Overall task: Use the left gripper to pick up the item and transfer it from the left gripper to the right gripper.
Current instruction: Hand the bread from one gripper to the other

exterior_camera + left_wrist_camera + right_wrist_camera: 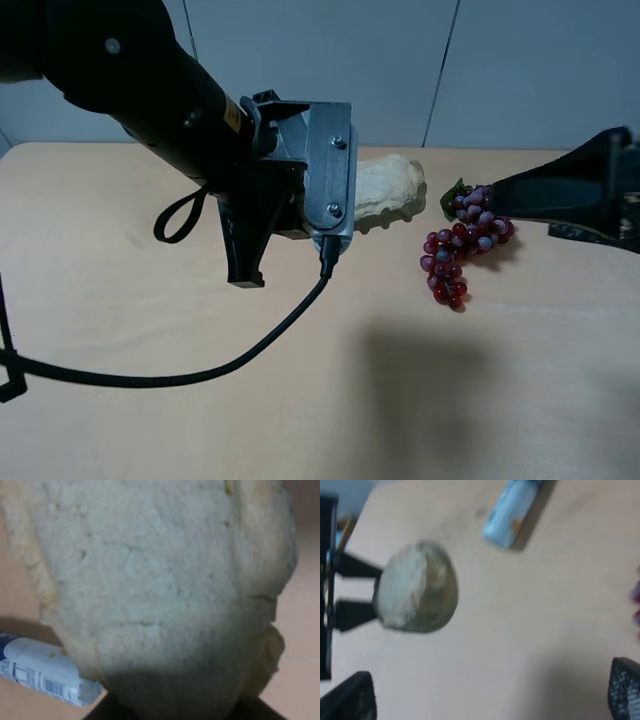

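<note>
My left gripper [345, 205] is shut on the pale beige bread loaf [388, 190] and holds it in the air above the table, with the loaf's free end pointing right. In the left wrist view the loaf [160, 580] fills the picture. In the right wrist view the loaf [415, 587] shows end-on, clamped between the left gripper's black fingers [352, 565]. My right gripper [520, 190] is at the right, level with the loaf's free end and apart from it. Its fingertips [625, 695] stand wide apart and hold nothing.
A red-purple grape bunch [460, 245] lies on the beige table [150, 420] between the loaf and the right gripper. A white blue-capped bottle [45, 672] lies on the table under the loaf; it also shows in the right wrist view [512, 512]. A loose black cable [200, 375] trails over the table's left.
</note>
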Action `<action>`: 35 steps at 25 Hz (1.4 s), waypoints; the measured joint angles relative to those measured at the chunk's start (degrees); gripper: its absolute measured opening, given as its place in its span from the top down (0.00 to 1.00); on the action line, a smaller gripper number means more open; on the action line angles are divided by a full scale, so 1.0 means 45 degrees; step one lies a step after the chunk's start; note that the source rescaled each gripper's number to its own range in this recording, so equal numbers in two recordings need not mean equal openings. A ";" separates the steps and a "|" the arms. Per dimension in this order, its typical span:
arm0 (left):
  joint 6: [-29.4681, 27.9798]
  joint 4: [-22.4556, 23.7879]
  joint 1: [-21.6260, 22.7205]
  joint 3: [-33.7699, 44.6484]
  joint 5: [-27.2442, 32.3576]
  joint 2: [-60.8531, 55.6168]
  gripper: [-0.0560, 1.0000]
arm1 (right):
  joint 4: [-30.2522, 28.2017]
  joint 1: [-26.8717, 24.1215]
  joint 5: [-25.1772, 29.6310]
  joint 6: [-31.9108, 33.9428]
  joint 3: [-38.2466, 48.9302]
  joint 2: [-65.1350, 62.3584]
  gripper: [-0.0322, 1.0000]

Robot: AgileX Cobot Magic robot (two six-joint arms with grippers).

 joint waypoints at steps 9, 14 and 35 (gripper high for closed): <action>0.0014 0.0000 0.0000 0.0000 -0.0301 0.0000 0.93 | 0.2776 0.0581 -0.0096 -0.3923 0.0000 0.3416 0.00; 0.0014 0.0000 0.0000 0.0000 -0.0311 0.0000 0.93 | 0.4754 0.0581 0.0369 -0.6058 -0.0004 0.4608 0.00; 0.0119 0.0000 0.0000 0.0000 -0.0432 0.0000 0.94 | 0.7972 0.0581 0.1888 -0.9286 -0.0014 0.7444 0.00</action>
